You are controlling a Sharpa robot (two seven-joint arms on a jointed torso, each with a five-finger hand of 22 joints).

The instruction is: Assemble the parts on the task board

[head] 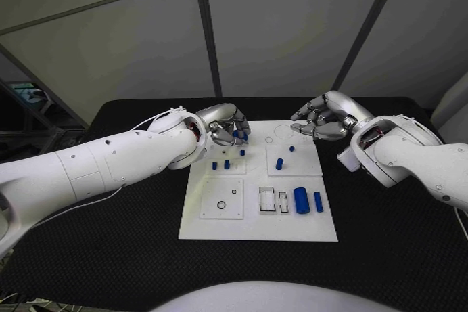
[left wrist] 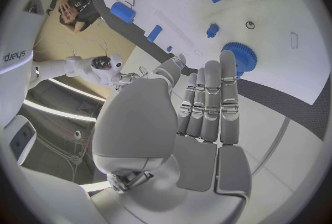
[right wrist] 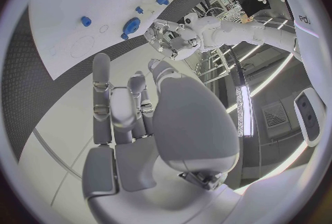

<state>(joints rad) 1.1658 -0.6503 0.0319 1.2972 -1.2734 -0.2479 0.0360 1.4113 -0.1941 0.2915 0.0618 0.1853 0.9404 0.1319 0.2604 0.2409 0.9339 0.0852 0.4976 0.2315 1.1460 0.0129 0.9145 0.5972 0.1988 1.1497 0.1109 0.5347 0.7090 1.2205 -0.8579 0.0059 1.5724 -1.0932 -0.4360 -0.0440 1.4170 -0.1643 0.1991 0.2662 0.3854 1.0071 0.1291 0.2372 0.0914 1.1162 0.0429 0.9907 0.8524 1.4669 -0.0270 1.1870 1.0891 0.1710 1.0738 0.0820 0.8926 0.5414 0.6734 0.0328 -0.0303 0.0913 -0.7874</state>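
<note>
we see a black, matte-topped table [head: 117, 258] and, lying flat on its middle, a white rectangular task board [head: 258, 227] whose long sides run away from us; the board rests directly on the dark surface.

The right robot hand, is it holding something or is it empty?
Empty: the right robot hand has partly curled fingers with nothing between them, above the task board.

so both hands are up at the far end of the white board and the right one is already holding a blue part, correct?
Not quite. Both hands are at the far end of the task board, but the right hand holds nothing: the right wrist view shows its fingers bare, with no blue part in them. The left hand hovers over the blue gear.
</note>
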